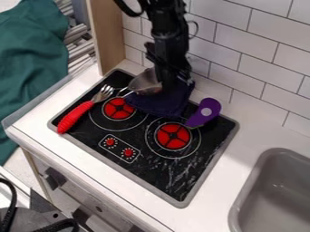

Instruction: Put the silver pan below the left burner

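Note:
My gripper [172, 78] hangs over the back of the stove, above a dark blue cloth. Right beside it on the left is the silver pan [144, 82], tilted, its right part hidden behind the gripper. Whether the two touch is unclear. Thin metal wires run from the pan towards the left burner [119, 108], which lies in front of it. The right burner [173, 136] is nearer the camera.
A fork with a red handle [75, 117] lies along the stove's left side. The dark blue cloth [158, 103] lies behind the burners. A purple-handled utensil [205, 112] reaches towards the right burner. At the right is a grey sink [242, 199]; tiles line the back.

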